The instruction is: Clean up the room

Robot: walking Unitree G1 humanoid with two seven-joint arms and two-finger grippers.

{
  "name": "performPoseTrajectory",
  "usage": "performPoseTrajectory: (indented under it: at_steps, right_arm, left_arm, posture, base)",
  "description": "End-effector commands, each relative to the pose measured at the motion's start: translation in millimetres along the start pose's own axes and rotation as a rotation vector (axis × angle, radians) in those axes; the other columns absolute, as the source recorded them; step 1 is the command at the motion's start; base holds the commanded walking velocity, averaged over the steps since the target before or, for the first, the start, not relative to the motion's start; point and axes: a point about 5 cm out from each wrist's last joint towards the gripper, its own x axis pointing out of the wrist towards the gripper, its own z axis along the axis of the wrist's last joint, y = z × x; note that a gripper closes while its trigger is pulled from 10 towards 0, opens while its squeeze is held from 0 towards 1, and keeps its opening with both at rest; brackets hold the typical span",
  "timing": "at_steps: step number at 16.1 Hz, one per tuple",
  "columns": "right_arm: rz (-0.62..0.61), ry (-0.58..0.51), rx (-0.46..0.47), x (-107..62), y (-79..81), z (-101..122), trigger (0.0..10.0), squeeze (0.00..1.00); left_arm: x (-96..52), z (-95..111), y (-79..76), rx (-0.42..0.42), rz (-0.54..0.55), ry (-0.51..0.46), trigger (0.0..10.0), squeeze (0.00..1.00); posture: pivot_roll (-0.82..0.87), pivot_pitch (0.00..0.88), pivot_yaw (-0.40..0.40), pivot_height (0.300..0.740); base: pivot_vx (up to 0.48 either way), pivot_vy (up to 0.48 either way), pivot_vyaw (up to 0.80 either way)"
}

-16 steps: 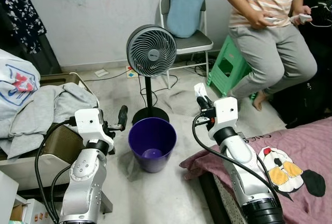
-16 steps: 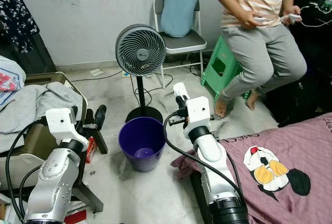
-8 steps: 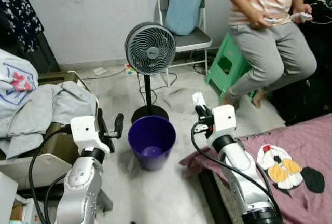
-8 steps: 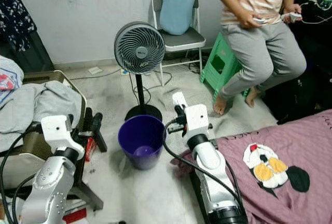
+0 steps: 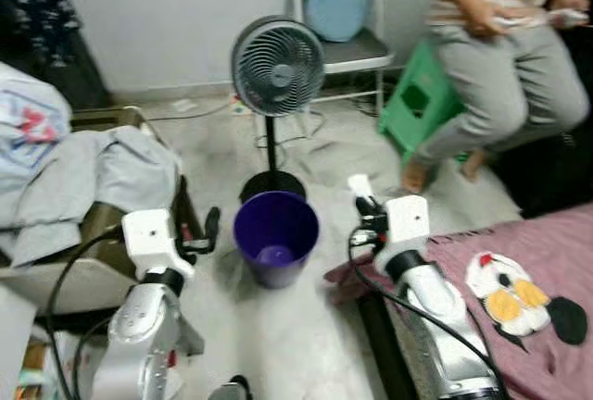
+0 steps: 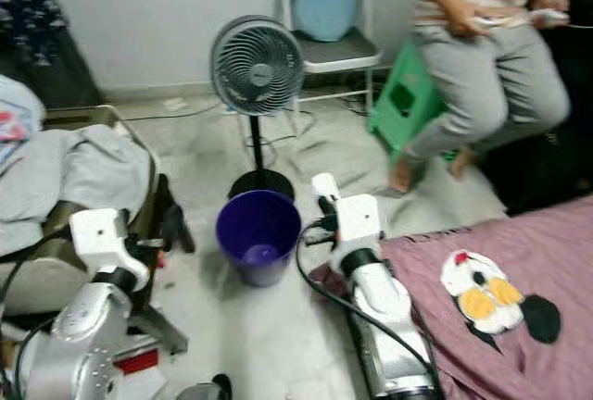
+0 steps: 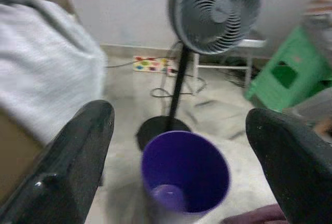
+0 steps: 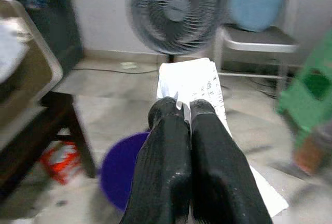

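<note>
The right gripper (image 8: 181, 111) is pinching a white paper (image 8: 191, 81) between closed fingers, holding it up just beside the purple bin (image 5: 275, 247), probably so it can be dropped in as rubbish. The left gripper (image 7: 181, 146) is spreading its fingers (image 7: 67, 162) wide with nothing between them, hovering on the bin's other side. The bin is standing on the floor in front of the fan (image 5: 277, 65), empty. A person (image 5: 505, 57) is sitting beyond, near a green stool (image 5: 422, 108).
</note>
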Motion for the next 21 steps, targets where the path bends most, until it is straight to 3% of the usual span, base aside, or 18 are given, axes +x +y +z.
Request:
performPoseTrajectory:
  at_steps: [1, 10, 15, 21]
  right_arm:
    - [0.002, -0.005, -0.001, -0.8, -1.0, 3.3, 10.0, 0.0]
    - [0.0, -0.003, 0.0, 4.1, 0.2, 4.6, 10.0, 0.0]
    - [0.006, -0.009, -0.012, 6.3, 1.5, 5.4, 10.0, 0.0]
    - [0.003, -0.012, -0.011, 8.7, 1.1, 5.4, 10.0, 0.0]
  left_arm:
    - [-1.5, 1.5, -2.7, -0.001, -0.019, -0.001, 10.0, 0.0]
    - [3.6, 3.7, -4.2, 0.002, -0.038, -0.004, 10.0, 0.0]
    - [5.7, 4.5, -5.1, 0.005, -0.046, -0.009, 10.0, 0.0]
    - [8.0, 5.3, -6.2, 0.005, -0.052, -0.015, 10.0, 0.0]
  posture:
    - [0.03, 0.144, 0.009, 0.74]
    - [0.03, 0.129, 0.017, 0.74]
    - [0.03, 0.125, 0.019, 0.74]
    - [0.03, 0.12, 0.019, 0.74]
  base:
    - [0.0, 0.0, 0.65]
    - [0.0, 0.0, 0.0]
    - [0.284, 0.0, 0.0]
    - [0.331, 0.0, 0.55]
